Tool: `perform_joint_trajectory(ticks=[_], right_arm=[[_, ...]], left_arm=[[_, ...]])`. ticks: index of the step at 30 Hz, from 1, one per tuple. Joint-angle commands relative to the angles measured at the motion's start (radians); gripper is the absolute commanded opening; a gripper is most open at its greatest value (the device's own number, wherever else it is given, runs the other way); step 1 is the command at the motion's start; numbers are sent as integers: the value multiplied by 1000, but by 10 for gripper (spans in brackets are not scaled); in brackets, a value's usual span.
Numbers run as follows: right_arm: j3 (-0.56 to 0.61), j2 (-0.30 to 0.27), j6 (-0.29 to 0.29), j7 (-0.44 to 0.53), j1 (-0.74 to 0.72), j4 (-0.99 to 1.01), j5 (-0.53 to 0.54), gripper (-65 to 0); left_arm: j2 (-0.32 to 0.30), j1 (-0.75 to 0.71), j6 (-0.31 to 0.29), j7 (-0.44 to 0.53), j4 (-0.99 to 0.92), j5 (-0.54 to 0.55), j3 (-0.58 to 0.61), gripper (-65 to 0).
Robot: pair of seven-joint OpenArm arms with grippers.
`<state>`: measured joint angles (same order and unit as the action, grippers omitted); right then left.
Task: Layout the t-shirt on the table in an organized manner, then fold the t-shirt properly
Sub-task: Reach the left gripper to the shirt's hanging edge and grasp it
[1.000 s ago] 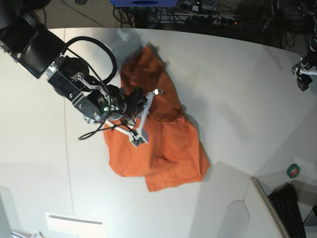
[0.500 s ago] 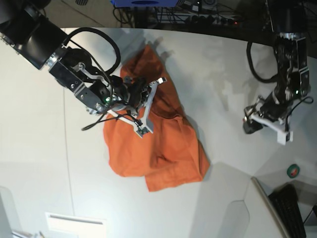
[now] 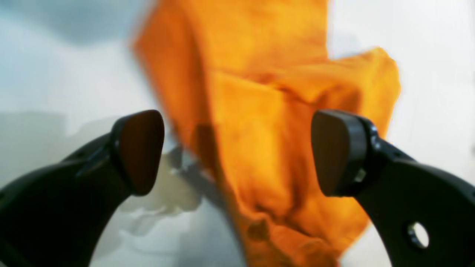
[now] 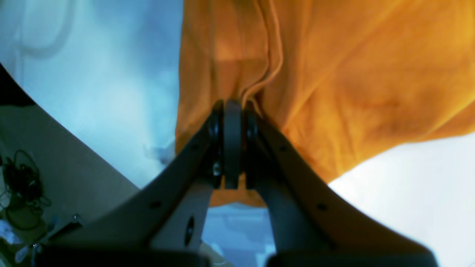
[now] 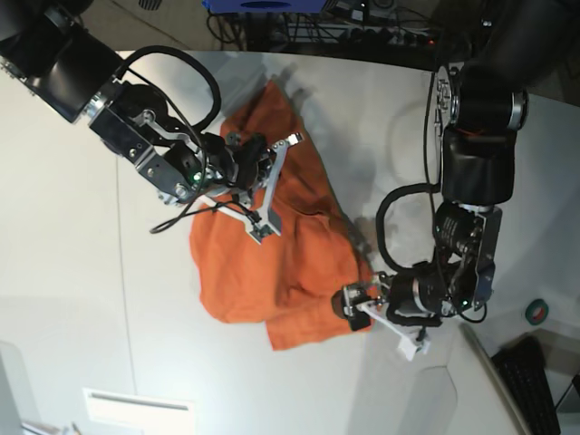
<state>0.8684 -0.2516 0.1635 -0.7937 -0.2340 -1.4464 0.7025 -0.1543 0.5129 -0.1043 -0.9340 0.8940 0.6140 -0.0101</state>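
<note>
Table point(image 5: 471, 145) holds the t-shirt point(image 5: 272, 263) crumpled mid-surface, so layout isn't done and, by my read, no folding has begun. Right gripper point(image 4: 232, 111) has its jaws pinched tight on a gathered ridge of cloth near the shirt's upper part. Left gripper point(image 5: 385, 322) sits at the lower right edge, jaws spread wide, nothing held. Base view gives both arms and the full heap. Left wrist view alone shows cloth standing between its open fingers point(image 3: 139, 150). No neck tag visible.
</note>
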Motion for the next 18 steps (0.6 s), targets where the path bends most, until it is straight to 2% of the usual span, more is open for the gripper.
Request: perform_joint_trajectory(ticks=[1, 4, 9, 12, 15, 18], right_arm=[[-8, 1, -3, 10, -20, -26, 3, -650], [-8, -1, -3, 12, -18, -50, 3, -650], [-4, -1, -3, 10, -18, -69, 3, -650], [-1, -1, -3, 10, -17, -69, 3, -650], [-2, 1, -3, 10, -6, -69, 3, -650], [-1, 2, -3, 10, 3, -69, 3, -650]], left_arm=[[-11, 33, 33, 5, -19, -3, -3, -56], [2, 54, 110, 36, -71, -4, 8, -58], [0, 59, 124, 53, -105, -6, 8, -67], [0, 59, 124, 69, -135, -6, 12, -176], [2, 59, 124, 76, -140, -6, 94, -298], [2, 59, 124, 96, -146, -4, 146, -383]])
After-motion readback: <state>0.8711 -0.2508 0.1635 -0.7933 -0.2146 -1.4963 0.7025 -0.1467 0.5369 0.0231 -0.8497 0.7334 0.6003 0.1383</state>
